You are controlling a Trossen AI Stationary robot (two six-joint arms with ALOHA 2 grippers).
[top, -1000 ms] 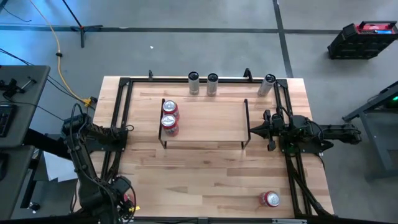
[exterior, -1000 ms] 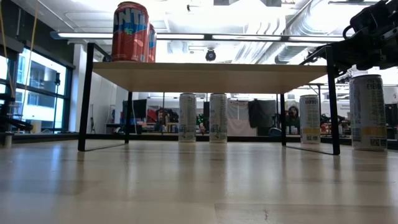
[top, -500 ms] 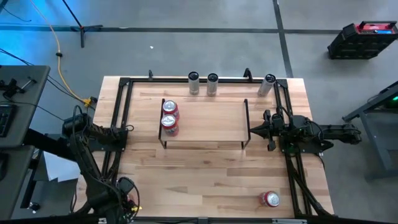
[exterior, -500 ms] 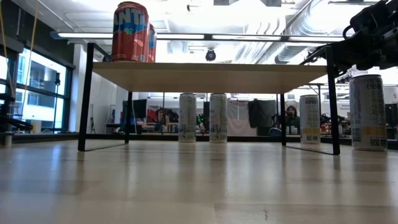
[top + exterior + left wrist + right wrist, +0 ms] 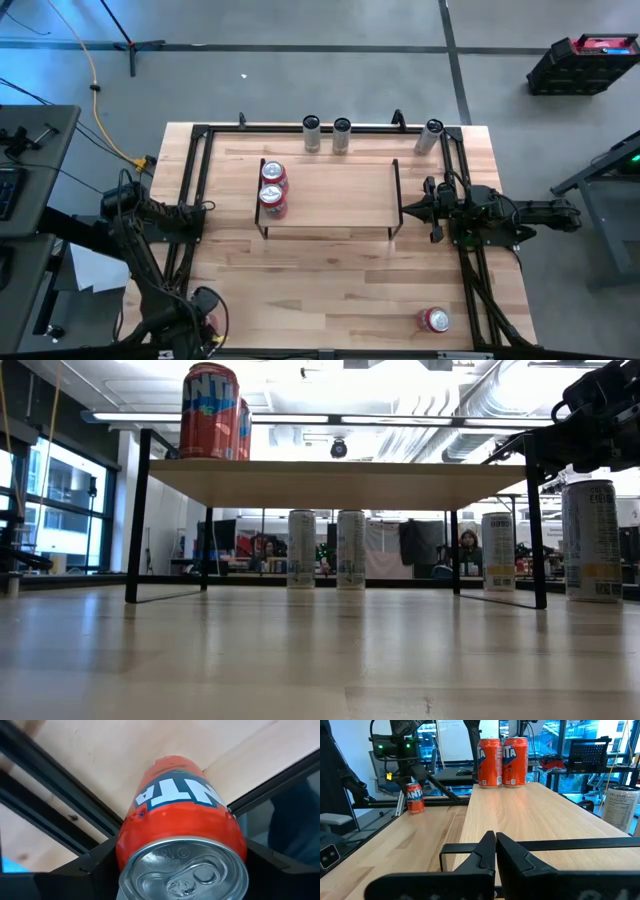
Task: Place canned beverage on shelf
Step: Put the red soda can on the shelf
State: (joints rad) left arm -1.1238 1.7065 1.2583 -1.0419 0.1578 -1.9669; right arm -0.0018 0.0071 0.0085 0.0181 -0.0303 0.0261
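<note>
1. The table [image 5: 340,280] carries everything; the shelf [image 5: 330,195] stands toward its far middle and serves as the landmark here.
2. The shelf's board runs long across the table, with raised wire rails at both short ends. Two orange cans [image 5: 272,187] already stand upright at its left end, touching each other.
3. The left gripper [image 5: 205,322] sits at the table's near left corner, well apart from the shelf. An orange can [image 5: 182,832] lies between its fingers [image 5: 90,865]; whether they have closed firmly cannot be told.
4. From that gripper, the shelf lies farther away and to the right, so the left arm is the one placed to carry this can.
5. The right gripper [image 5: 495,847] waits just beside the shelf's right end rail, fingers pressed together, holding nothing.
6. Three silver cans [image 5: 341,135] stand behind the shelf; another orange can [image 5: 434,320] rests at the near right.
</note>
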